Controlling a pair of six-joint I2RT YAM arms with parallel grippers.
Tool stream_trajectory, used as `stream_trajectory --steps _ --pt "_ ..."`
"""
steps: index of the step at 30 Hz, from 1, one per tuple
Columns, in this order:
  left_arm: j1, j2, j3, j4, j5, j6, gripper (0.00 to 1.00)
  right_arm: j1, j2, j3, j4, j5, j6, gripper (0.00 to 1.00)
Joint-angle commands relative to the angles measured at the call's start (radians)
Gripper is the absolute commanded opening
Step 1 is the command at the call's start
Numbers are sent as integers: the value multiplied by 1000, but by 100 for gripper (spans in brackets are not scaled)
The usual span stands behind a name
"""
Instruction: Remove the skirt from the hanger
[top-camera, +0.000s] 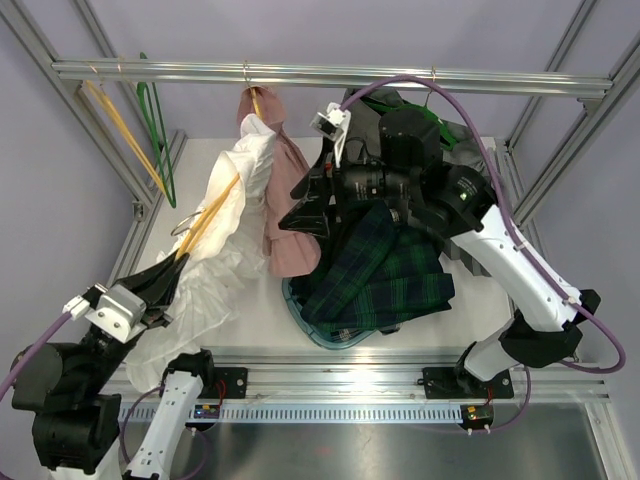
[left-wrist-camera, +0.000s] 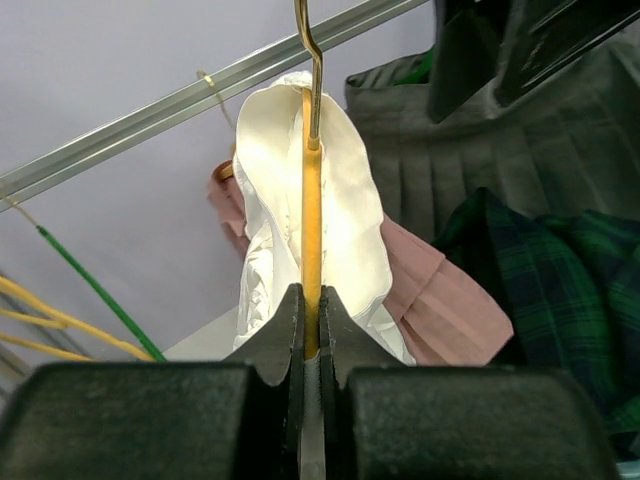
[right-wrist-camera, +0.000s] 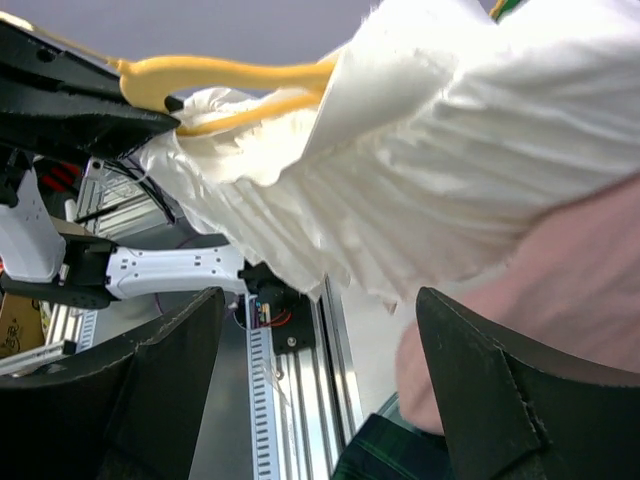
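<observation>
A white pleated skirt (top-camera: 235, 200) hangs on a yellow hanger (top-camera: 215, 210) whose hook is off the top rail (top-camera: 330, 73). My left gripper (top-camera: 170, 268) is shut on the hanger's lower end. In the left wrist view the yellow bar (left-wrist-camera: 311, 230) sits pinched between the jaws of the left gripper (left-wrist-camera: 311, 300), with the white skirt (left-wrist-camera: 350, 220) draped round it. My right gripper (top-camera: 305, 205) is open just right of the skirt. In the right wrist view the right gripper (right-wrist-camera: 320, 300) stands wide under the white skirt's (right-wrist-camera: 450, 150) hem, with nothing between its fingers.
A pink skirt (top-camera: 285, 215) hangs beside the white one, against my right gripper. A dark plaid skirt (top-camera: 385, 280) lies in a blue tub (top-camera: 310, 330). A grey skirt (left-wrist-camera: 520, 150) hangs at the back right. Spare yellow hangers (top-camera: 120, 125) and a green hanger (top-camera: 155, 130) hang at the left.
</observation>
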Motion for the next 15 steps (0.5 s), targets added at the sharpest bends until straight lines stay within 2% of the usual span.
stream_trajectory --steps 1,6,15 --pt "-2 23 45 41 114 -55 0 76 0 27 83 199 75 85" --pt "-2 49 -1 45 183 -108 0 144 28 47 99 357 151 84" --pt "-1 39 -68 98 229 -144 0 155 54 21 63 582 169 80"
